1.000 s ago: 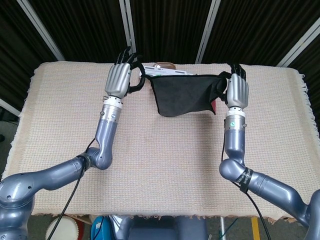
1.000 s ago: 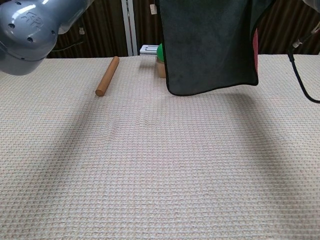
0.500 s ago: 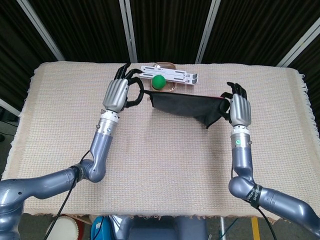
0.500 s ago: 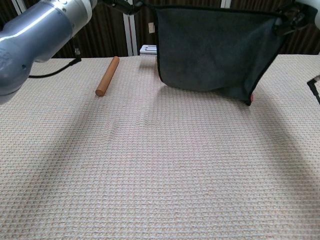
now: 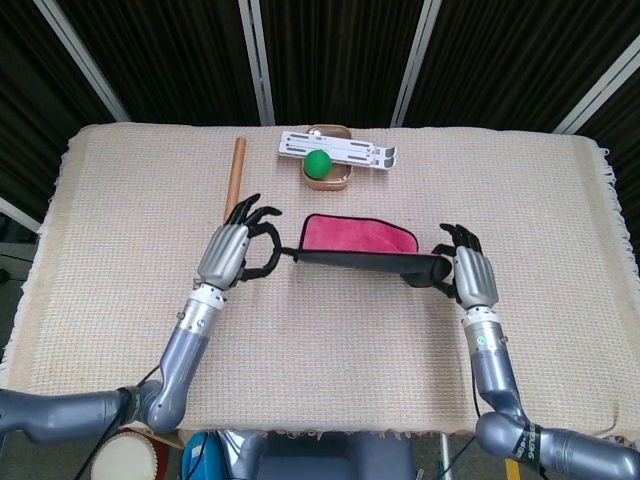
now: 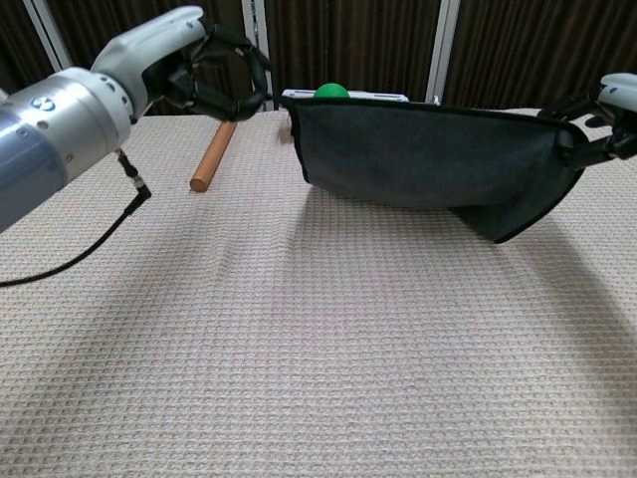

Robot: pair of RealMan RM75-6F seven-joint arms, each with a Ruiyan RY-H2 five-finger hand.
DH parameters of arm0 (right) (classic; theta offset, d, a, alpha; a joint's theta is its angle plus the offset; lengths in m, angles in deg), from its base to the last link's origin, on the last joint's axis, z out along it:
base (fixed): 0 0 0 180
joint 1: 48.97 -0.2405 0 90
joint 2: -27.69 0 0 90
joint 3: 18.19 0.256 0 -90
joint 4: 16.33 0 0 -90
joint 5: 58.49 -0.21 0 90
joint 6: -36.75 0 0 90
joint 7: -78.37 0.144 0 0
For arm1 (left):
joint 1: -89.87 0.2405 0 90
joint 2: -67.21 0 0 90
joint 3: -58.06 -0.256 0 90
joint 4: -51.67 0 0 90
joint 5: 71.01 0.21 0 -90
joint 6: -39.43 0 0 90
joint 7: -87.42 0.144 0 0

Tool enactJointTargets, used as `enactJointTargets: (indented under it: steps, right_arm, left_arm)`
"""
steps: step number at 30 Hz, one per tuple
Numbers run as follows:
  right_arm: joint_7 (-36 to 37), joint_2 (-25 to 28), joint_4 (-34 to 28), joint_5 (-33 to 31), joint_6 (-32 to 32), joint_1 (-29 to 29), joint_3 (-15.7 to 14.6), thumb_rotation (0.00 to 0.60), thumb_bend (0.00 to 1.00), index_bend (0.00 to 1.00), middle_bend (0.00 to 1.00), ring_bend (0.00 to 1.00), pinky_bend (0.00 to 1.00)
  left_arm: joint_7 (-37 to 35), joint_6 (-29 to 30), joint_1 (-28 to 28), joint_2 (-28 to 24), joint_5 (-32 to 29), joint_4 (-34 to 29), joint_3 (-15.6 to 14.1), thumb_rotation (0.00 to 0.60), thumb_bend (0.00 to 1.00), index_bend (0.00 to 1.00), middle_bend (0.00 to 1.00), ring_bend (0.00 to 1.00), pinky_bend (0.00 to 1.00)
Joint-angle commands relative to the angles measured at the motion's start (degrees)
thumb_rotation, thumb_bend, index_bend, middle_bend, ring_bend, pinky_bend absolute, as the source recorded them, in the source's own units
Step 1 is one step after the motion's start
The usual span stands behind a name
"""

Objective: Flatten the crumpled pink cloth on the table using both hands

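Lowered cloth (image 5: pixel 360 243), both hands gripping corners

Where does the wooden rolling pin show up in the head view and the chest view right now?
Head view: the wooden rolling pin lies upper left of centre, beyond the left hand, pointing away from the robot.
Chest view: the pin lies left of centre, just under the left hand.
Shared landmark: the green ball, to the pin's right in both.
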Motion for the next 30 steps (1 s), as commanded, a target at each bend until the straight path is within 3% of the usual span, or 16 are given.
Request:
enactJointTargets:
  steps: [1,17,30]
  right_arm:
    - [1.13,0.40,-1.80,2.79,0.69,2.19,-2.77,0.600,0.64,0.64,0.16,0.00,0.00]
    - [6.99,0.79,-1.94,13.33,2.25,9.98,-11.69,0.600,0.64,0.64,0.16,0.00,0.00]
    - [4.49,-1.66,-0.06,19.34,3.31,13.70,-16.40,0.600,0.64,0.64,0.16,0.00,0.00]
  left_arm:
    - [-0.28,1.95,3.17,-0.02,1.85,-2.68,-3.05,0.600,0.49,0.63,0.22,0.00,0.00]
    - [-2.22,6.63,12.57,-2.49,11.18,-8.75,-11.01,0.600,0.49,0.63,0.22,0.00,0.00]
    - [-1.69,6.08,16.91,-0.75,14.94,-8.21,-14.35,0.600,0.49,0.64,0.22,0.00,0.00]
